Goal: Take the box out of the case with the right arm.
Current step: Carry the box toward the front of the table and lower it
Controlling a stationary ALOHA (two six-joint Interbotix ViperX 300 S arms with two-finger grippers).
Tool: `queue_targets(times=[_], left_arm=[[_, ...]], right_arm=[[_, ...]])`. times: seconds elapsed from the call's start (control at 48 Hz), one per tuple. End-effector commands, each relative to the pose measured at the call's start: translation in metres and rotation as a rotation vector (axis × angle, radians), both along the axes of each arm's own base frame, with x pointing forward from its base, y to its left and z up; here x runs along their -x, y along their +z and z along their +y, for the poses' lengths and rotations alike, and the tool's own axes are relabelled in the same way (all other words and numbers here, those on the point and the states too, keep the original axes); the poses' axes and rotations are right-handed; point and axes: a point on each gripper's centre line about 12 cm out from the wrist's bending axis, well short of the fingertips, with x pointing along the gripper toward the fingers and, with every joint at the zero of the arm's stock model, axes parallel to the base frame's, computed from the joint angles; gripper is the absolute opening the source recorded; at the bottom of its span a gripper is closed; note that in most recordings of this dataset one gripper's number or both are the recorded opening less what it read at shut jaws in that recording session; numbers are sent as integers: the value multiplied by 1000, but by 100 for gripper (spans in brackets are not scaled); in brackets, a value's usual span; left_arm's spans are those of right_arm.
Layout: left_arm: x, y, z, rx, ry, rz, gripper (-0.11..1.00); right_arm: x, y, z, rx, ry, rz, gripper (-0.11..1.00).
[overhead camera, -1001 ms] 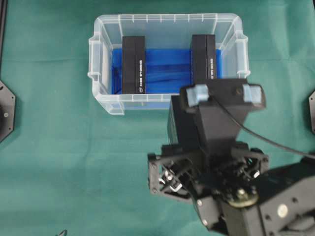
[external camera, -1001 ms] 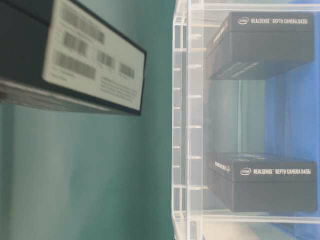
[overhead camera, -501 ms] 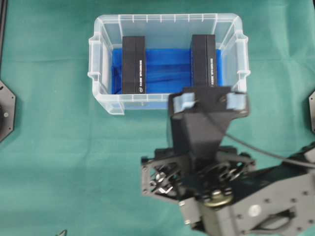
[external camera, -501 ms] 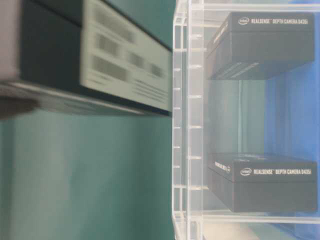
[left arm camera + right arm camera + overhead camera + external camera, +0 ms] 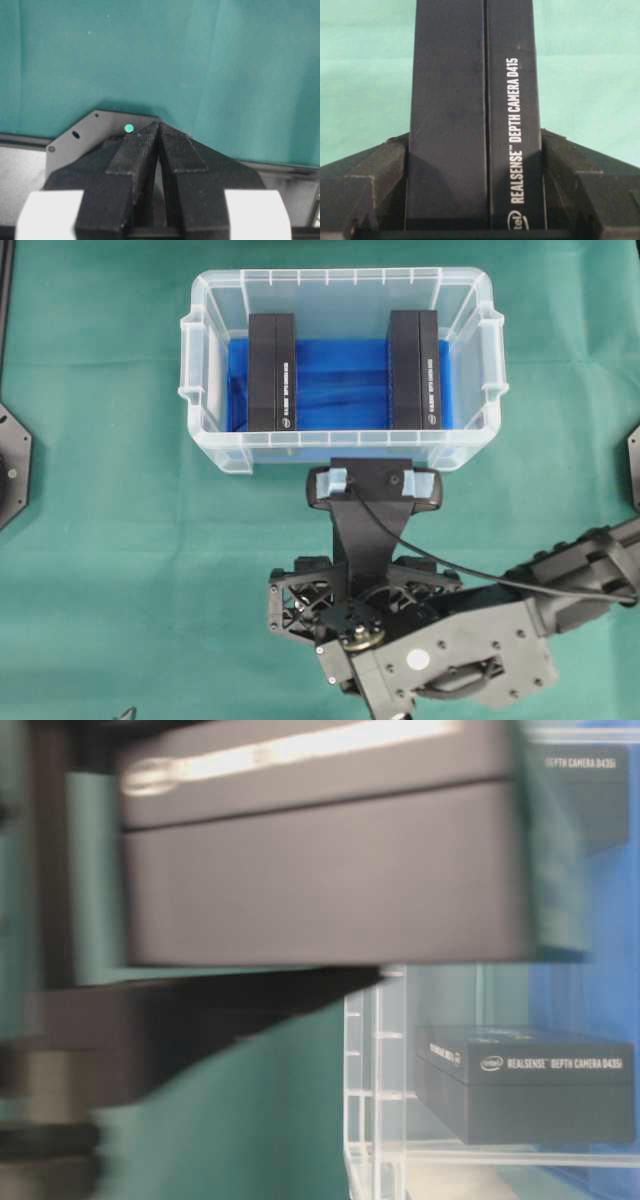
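From overhead I see the case (image 5: 205, 405) sitting on the green table (image 5: 100, 540) at about 12 o'clock in the view. Two black boxes stand on edge on its blue lining: the left box (image 5: 271, 371) at the case's 9 o'clock side and the right box (image 5: 414, 370) at its 3 o'clock side, well apart from each other.

My right arm (image 5: 450, 650) comes in from 5 o'clock and ends just outside the case's near wall, at the case's 6 o'clock. In the right wrist view its fingers (image 5: 375, 175) are closed on a third box (image 5: 472, 115), black, with "REALSENSE DEPTH CAMERA D415" printed along its edge. One finger presses each broad face, and the box runs straight away from the camera over bare green cloth. So this box is out of the case, held by the right gripper (image 5: 472, 220).

The table-level view is blurred; I make out the held box (image 5: 320, 850) large in front, with parts of two boxes inside the clear case behind it.

In the left wrist view the left gripper (image 5: 158, 132) has its fingers (image 5: 135, 150) pressed together on nothing, over the table's edge.
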Motion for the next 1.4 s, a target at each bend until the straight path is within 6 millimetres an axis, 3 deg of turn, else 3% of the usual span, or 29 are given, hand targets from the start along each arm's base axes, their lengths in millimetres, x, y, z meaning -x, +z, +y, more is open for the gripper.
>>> queue_targets(times=[0.0, 0.271, 0.438, 1.189, 1.314, 1.376], left_arm=[[-1, 5, 0, -2, -4, -17, 0], [-2, 3, 0, -2, -4, -9, 0], [-3, 3, 0, -1, -1, -11, 0], [-2, 1, 0, -7, -4, -10, 0], [-3, 0, 0, -8, -4, -7, 0], [-2, 1, 0, -8, -4, -8, 0]], right_arm=[[3, -2, 1, -15, 5, -31, 66], [6, -65, 0, -31, -12, -44, 66], [7, -87, 0, -51, -16, -73, 66], [2, -96, 4, -100, 8, -125, 66], [2, -95, 4, -102, 8, -129, 88], [2, -94, 4, -102, 8, -130, 92]])
